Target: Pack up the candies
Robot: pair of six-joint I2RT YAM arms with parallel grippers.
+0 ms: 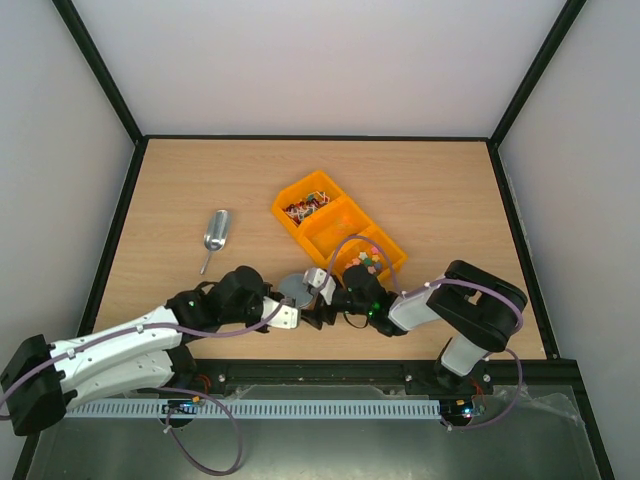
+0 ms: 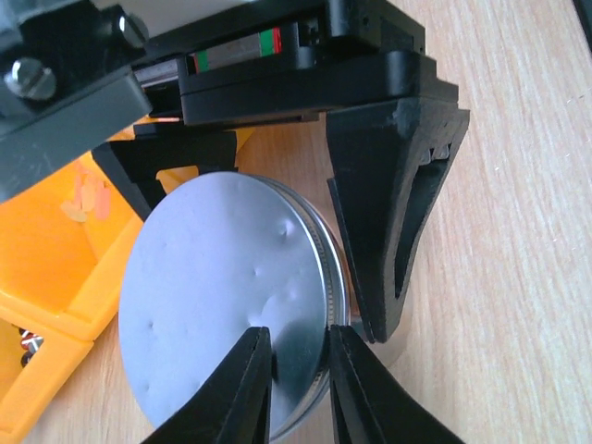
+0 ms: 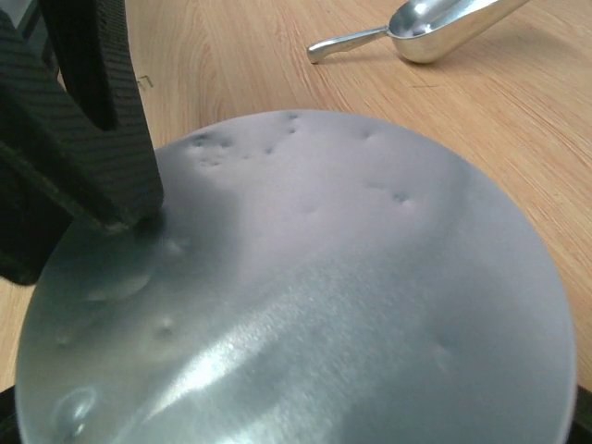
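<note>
Top view, left to right.

- Scoop [image 1: 215, 235] is being shown flat on table [image 1: 440, 190] at 9 o'clock of tray [image 1: 283, 216]. Its bowl is pointed toward 12 and its handle toward 6, well apart from both arms.
- Left gripper [image 2: 298, 338] is being clenched on the rim of tin [image 1: 294, 288] from 8 o'clock. In the left wrist view one finger [image 2: 242, 393] is being laid over the lid face, and the other is being set just outside the rim.
- Tin is being held near tray, at its 7 o'clock. Whether it is being rested on table cannot be told. Several small dents are being shown on the lid face.
- Right gripper [image 1: 301, 292] is being spread wide across tin from 3 o'clock. A finger is being set against each side, so tin is being grasped by its wall.
- Candies [image 1: 305, 207], a red-and-white heap, are being contained in tray's end compartment at 10 o'clock, well apart from both grippers.
- Pastel pieces [image 1: 366, 262] are being contained in the end compartment at 4 o'clock, just beside the right arm's wrist.
</note>
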